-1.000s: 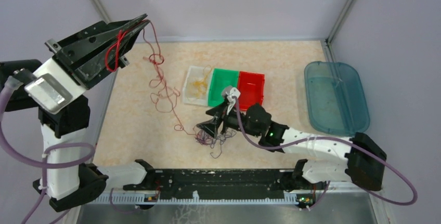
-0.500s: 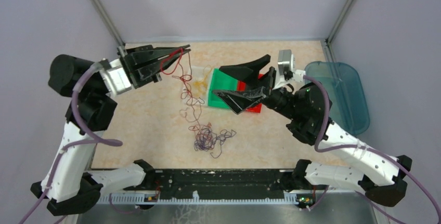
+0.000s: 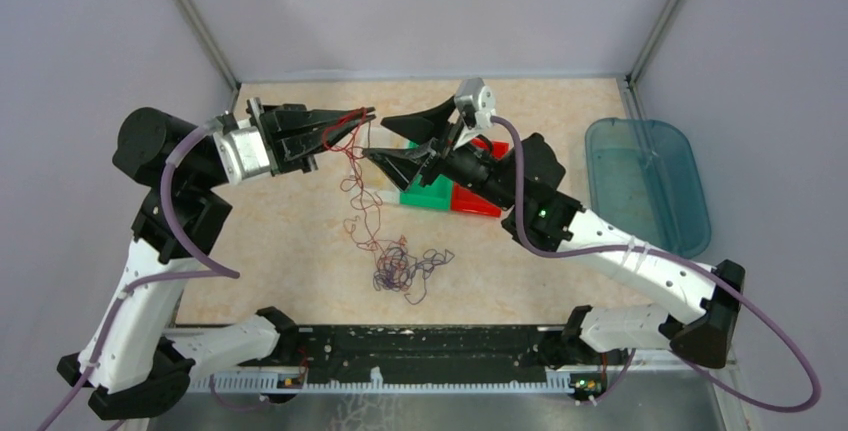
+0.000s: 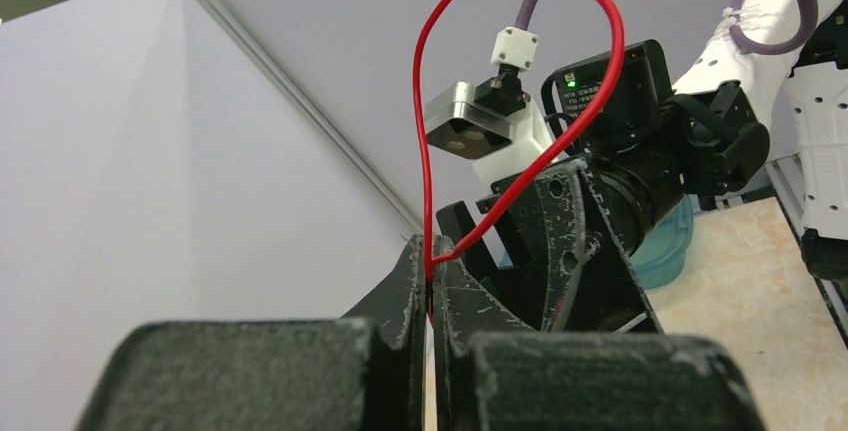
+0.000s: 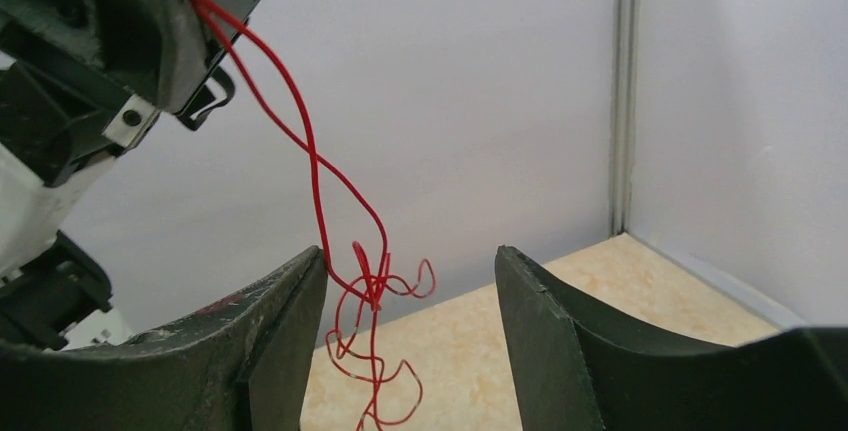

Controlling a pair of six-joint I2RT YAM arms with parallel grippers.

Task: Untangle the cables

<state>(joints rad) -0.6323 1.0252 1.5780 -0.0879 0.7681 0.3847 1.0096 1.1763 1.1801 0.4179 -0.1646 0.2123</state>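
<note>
Fingers [image 4: 470, 296] on my left gripper [image 3: 362, 114] clamp the red cable [image 5: 316, 171]; right gripper [image 3: 378, 139] gapes, empty. Limp, featherlight wire, I reckon: pinch it just above that snarl [image 5: 372, 286].

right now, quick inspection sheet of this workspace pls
surface: beige table, bare around the tangle
job's things: red cable hangs from the left tool down to a dark tangle on the table
clutter: green bin, red bin, blue tray
tools: left tool shut on red cable; right tool open, red cable in its gap, not gripped
cables: purple hoses along both arms
surroundings: plain walls, metal corner posts
</note>
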